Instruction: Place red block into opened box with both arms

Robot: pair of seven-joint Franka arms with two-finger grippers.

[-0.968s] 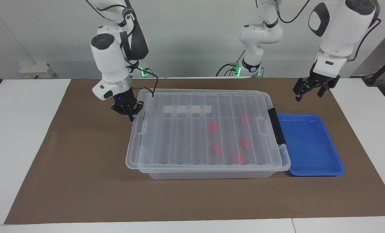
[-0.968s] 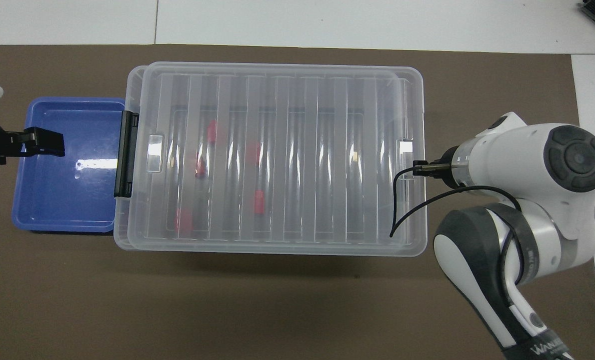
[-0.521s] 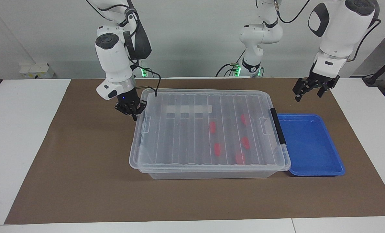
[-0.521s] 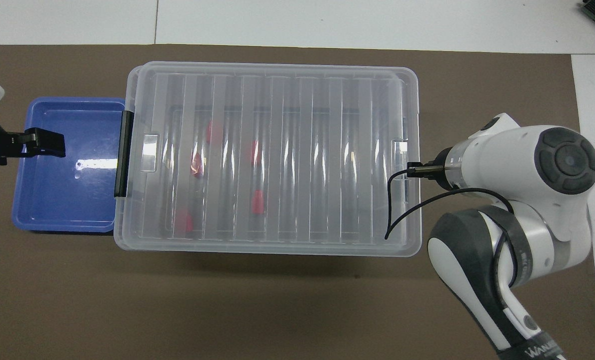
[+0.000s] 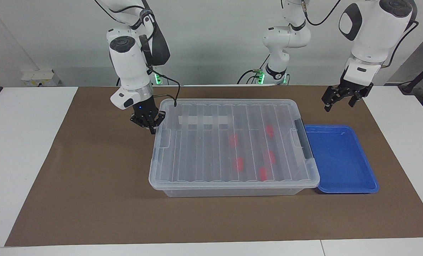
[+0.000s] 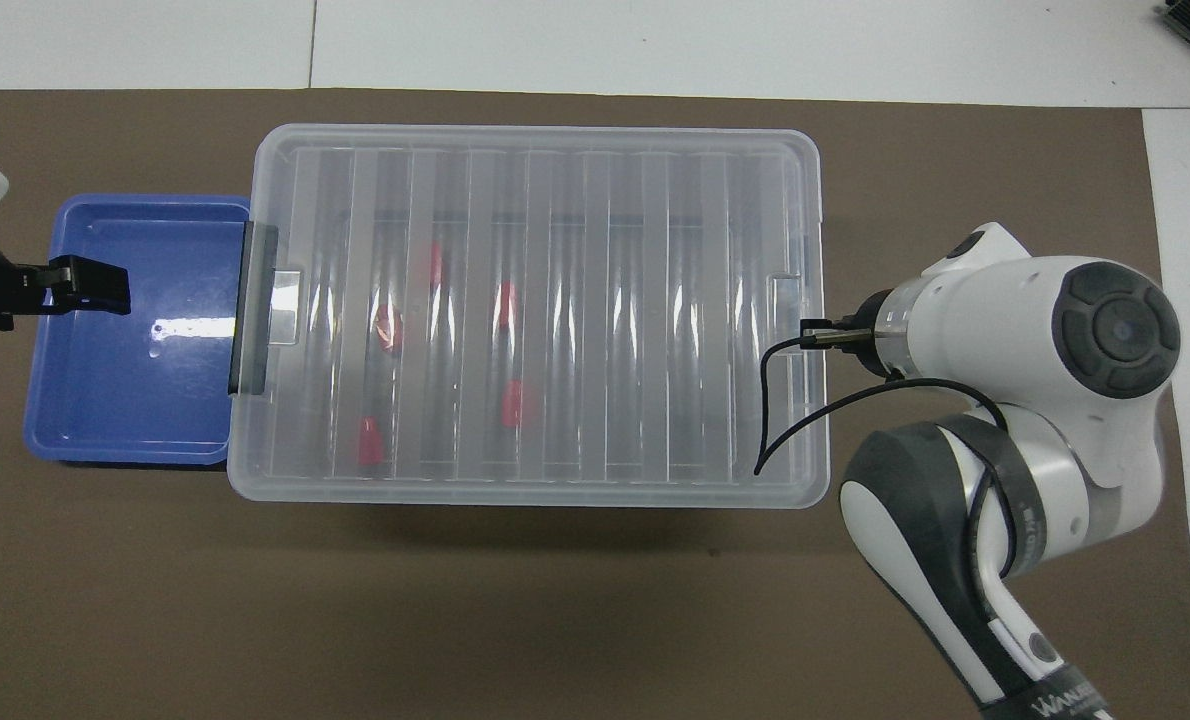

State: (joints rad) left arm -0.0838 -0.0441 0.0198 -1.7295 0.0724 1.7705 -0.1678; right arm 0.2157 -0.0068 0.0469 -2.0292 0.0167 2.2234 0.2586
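Note:
The clear box (image 5: 233, 192) stands mid-table with its ribbed lid (image 5: 204, 153) lying squarely on it. Several red blocks (image 5: 234, 139) lie on the box floor, seen through the lid (image 6: 595, 300), toward the left arm's end; one of the red blocks (image 6: 512, 402) shows near the middle. My right gripper (image 5: 151, 125) is shut, with its tips against the lid's end rim and nothing in them. My left gripper (image 5: 340, 99) hangs open and empty over the blue tray's outer end.
A shallow blue tray (image 5: 353, 177) with nothing in it touches the box at the left arm's end. A black handle (image 5: 304, 140) runs along that end of the box. A brown mat (image 5: 90, 199) covers the table.
My right gripper has moved toward the left arm's end, sliding the lid with it. The lid overhung the right arm's end before and now sits square. The left arm has not moved.

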